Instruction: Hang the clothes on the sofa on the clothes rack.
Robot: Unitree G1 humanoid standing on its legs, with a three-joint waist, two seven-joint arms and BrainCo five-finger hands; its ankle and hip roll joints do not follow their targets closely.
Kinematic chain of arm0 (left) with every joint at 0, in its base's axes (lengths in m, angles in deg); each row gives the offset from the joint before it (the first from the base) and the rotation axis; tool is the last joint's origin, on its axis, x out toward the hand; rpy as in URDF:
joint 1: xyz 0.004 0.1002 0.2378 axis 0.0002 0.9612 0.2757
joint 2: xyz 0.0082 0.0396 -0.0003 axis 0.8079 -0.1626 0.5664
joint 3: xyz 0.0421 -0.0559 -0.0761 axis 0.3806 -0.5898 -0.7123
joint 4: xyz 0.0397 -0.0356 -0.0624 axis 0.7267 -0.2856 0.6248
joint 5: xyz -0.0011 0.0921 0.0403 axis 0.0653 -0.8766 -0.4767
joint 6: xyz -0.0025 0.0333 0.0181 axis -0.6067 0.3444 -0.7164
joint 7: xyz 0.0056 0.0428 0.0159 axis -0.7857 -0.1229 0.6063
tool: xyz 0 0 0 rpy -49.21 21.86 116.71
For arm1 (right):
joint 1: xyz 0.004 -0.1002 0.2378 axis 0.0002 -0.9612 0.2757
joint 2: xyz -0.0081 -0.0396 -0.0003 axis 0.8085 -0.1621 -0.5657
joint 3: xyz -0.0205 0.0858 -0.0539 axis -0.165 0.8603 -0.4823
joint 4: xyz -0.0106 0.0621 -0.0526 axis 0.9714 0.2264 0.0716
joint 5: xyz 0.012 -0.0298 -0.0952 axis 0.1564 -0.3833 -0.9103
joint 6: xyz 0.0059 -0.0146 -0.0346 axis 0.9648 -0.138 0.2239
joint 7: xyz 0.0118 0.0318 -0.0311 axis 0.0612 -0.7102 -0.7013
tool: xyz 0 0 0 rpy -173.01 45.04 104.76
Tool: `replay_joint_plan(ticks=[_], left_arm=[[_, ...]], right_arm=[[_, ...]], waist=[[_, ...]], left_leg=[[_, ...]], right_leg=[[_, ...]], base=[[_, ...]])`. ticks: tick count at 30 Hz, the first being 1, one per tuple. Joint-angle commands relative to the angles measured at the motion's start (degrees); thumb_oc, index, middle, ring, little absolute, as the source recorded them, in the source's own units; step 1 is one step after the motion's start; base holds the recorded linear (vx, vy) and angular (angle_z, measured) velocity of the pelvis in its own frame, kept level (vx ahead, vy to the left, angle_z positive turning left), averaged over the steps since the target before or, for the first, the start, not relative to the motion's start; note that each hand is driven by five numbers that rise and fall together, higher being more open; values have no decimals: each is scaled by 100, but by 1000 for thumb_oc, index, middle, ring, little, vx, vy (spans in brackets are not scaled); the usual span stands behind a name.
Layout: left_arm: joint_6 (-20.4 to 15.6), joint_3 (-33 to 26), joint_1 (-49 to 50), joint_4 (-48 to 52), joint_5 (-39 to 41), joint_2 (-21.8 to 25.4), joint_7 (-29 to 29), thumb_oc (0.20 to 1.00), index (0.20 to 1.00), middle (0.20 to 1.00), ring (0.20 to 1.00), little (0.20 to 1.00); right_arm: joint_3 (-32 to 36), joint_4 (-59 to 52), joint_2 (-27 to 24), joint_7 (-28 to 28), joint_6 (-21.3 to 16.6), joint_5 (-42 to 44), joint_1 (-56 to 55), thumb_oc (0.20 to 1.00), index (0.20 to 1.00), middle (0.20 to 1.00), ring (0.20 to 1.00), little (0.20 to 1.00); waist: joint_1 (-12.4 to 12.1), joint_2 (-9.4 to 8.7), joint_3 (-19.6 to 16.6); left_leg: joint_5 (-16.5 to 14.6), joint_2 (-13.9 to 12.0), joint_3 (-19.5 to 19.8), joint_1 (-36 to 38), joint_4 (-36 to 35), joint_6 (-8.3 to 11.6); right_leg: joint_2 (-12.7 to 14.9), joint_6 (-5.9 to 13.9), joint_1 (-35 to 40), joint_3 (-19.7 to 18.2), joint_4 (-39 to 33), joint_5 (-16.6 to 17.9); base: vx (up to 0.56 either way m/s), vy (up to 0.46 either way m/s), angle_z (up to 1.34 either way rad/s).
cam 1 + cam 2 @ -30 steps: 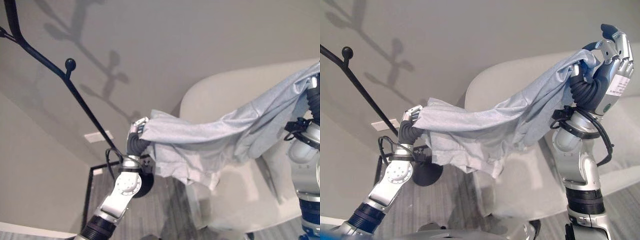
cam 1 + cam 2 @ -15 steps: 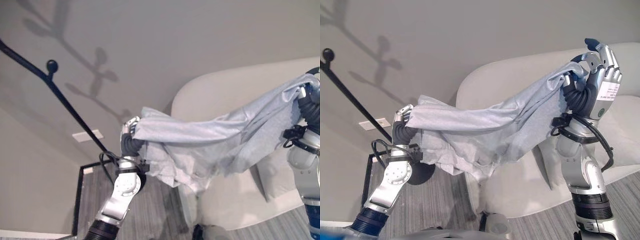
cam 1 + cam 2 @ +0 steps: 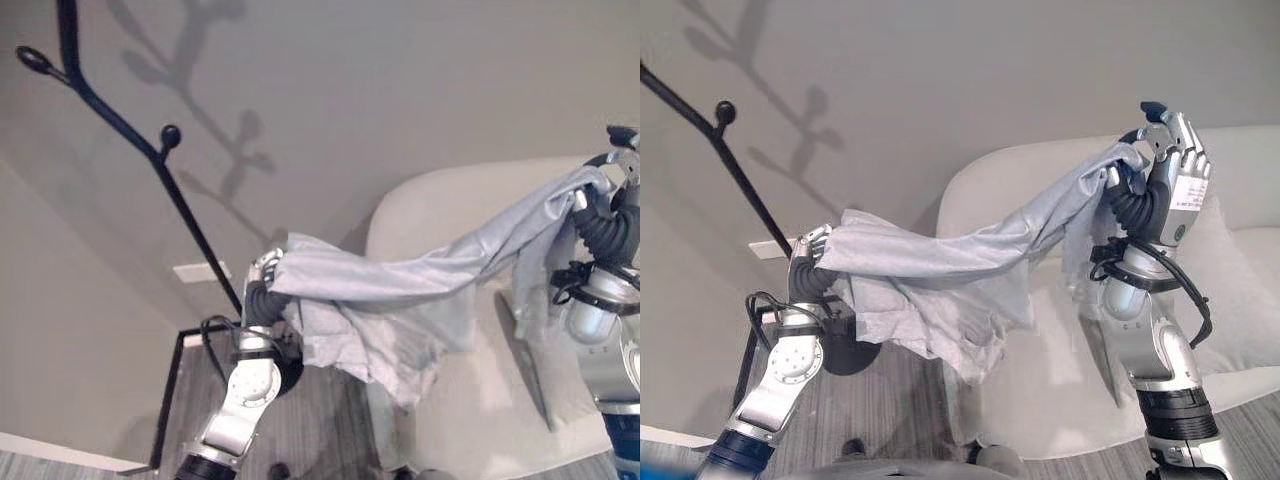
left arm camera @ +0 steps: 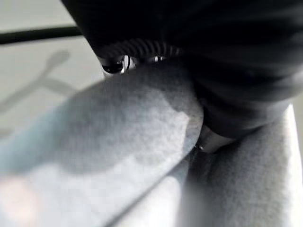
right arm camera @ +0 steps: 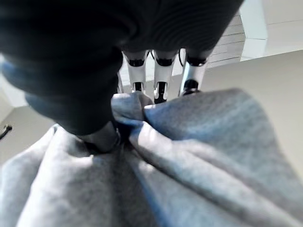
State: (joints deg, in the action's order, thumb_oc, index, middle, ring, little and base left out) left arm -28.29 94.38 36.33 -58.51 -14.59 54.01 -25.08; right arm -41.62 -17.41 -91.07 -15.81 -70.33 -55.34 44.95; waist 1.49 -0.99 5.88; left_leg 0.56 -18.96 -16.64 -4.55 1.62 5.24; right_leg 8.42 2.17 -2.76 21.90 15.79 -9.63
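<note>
A: So, where is the grey garment now?

B: Off the sofa, stretched in the air between both arms, its loose middle sagging.

A: And the grips?

B: The left robot hand has fingers curled into one end, near the black clothes rack. The right robot hand, raised higher, pinches the other end between thumb and fingers.

A: Any change from half a second ago?

B: Same hold at both ends; the garment spans them as before.
</note>
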Motion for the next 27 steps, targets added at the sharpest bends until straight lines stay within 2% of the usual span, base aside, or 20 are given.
replay_joint_plan(ticks=[1,4,5,6,7,8,9,10,11,12,13,14,18,20,21,22,23,24,26,27], left_arm=[[-276,-181,-268,669,4,242,176,200,200,200,200,200],[-244,-39,-495,639,-53,403,198,200,200,200,200,200],[-241,-32,-504,640,-54,413,201,200,200,200,200,200],[-261,27,-625,717,-268,622,222,200,200,200,200,200],[-247,6,-706,762,-403,741,292,200,200,200,200,200],[-256,5,-744,806,-424,783,344,200,200,200,200,200],[-254,-7,-750,807,-426,787,350,200,200,200,200,200],[-260,-120,-835,989,-413,888,509,200,200,200,200,200],[-258,-129,-834,992,-413,889,509,200,200,200,200,200],[-269,-278,-867,1150,-543,1013,605,200,200,200,200,200],[-283,-389,-821,1248,-597,1064,629,200,200,200,200,200],[-298,-718,-735,1407,-695,1169,758,200,200,200,200,200],[-317,-1232,-1013,1565,-836,1245,1199,200,200,200,200,200],[-242,-1363,-1492,1502,-940,1234,1465,200,200,200,200,200],[-138,-1334,-2051,1376,-1149,1181,1682,200,200,200,200,200],[-128,-1301,-2125,1330,-1182,1165,1712,200,200,200,200,200],[-27,-1325,-2473,1281,-1504,1198,1734,200,200,200,200,200],[28,-1270,-2605,1252,-1629,1182,1743,200,200,200,200,200],[55,-1290,-2774,1186,-1683,1185,1757,200,200,200,200,200],[55,-1307,-2847,1153,-1668,1219,1794,200,200,200,200,200]], right_arm=[[380,-358,-136,-201,-116,97,95,200,200,200,200,200],[529,-398,5,-250,-28,14,40,200,200,200,200,200],[541,-404,16,-249,-25,9,37,200,200,200,200,200],[592,-360,67,-339,61,-123,88,200,200,200,200,200],[576,-320,113,-398,83,-163,212,200,200,200,200,200],[531,-308,133,-436,110,-193,323,200,200,200,200,200],[515,-291,134,-444,112,-197,352,200,200,200,200,200],[390,-218,152,-529,187,-238,687,200,200,200,200,200],[380,-209,151,-533,187,-238,702,200,200,200,200,200],[341,-166,146,-562,207,-226,917,200,200,200,200,200],[360,-159,126,-540,221,-215,973,200,200,200,200,200],[355,-209,101,-504,214,-197,1179,200,200,200,200,200],[314,-279,-135,-524,197,-288,1576,200,200,200,200,200],[357,-214,-363,-661,294,-367,1774,200,200,200,200,200],[403,-188,-586,-749,402,-429,1922,200,200,200,200,200],[406,-168,-611,-757,415,-429,1958,200,200,200,200,200],[557,-217,-787,-796,463,-461,2038,200,200,200,200,200],[570,-191,-775,-803,475,-460,2068,200,200,200,200,200],[565,-94,-871,-810,463,-415,2182,200,200,200,200,200],[572,-9,-966,-829,455,-398,2227,200,200,200,200,200]], waist=[[-48,-25,25],[-69,-115,-40],[-74,-131,-43],[-76,-155,-92],[-86,-185,-100],[-96,-165,-100],[-104,-194,-91],[-169,-105,-89],[-165,-119,-76],[-174,-48,-87],[-141,-40,-97],[-93,-21,-86],[-24,-26,-33],[118,-81,13],[234,-145,-22],[229,-129,1],[257,-208,-203],[243,-213,-292],[204,-239,-536],[203,-206,-629]], left_leg=[[491,-16,134,-89,240,392],[82,226,119,-326,1015,209],[81,245,112,-354,1037,178],[-177,476,17,-276,1129,-43],[-276,648,-104,-154,1054,-182],[-341,734,-179,-59,1020,-265],[-340,776,-212,-43,996,-290],[-569,1010,-342,248,871,-445],[-572,1030,-349,263,863,-452],[-669,1260,-490,492,705,-590],[-691,1378,-500,625,589,-637],[-661,1575,-518,930,246,-684],[-718,1781,-371,1363,-12,-668],[-801,1835,-258,1518,-15,-612],[-909,1857,-161,1625,5,-566],[-902,1850,-149,1609,13,-565],[-1053,1887,-71,1715,0,-562],[-1100,1858,-60,1782,11,-532],[-1112,1765,-177,1840,66,-418],[-1179,1682,-54,1851,137,-328]], right_leg=[[348,476,1186,-303,-941,44],[702,559,1274,-273,-618,242],[725,572,1256,-271,-619,267],[1006,645,1172,-275,-239,596],[1197,672,1028,-271,82,737],[1321,655,925,-179,333,935],[1372,678,884,-222,383,929],[1709,692,774,157,937,1155],[1734,701,768,143,964,1143],[1771,721,666,502,1411,1164],[1638,721,566,528,1524,1101],[1298,719,289,441,1618,949],[626,715,-352,474,1278,771],[247,708,-671,262,726,813],[77,720,-770,63,187,979],[62,720,-745,79,117,1016],[-95,563,-453,-15,-300,896],[-172,493,-283,6,-470,865],[-284,403,16,167,-851,915],[-374,421,169,91,-1056,904]], base=[[382,544,-11],[266,320,6],[261,435,30],[217,501,45],[265,608,50],[92,314,33],[178,462,12],[141,343,-6],[271,643,-41],[194,419,-53],[312,577,-55],[248,331,-40],[181,133,-29],[223,5,26],[213,-7,63],[304,-34,97],[236,-66,87],[374,-114,94],[284,-129,64],[190,-127,41]])
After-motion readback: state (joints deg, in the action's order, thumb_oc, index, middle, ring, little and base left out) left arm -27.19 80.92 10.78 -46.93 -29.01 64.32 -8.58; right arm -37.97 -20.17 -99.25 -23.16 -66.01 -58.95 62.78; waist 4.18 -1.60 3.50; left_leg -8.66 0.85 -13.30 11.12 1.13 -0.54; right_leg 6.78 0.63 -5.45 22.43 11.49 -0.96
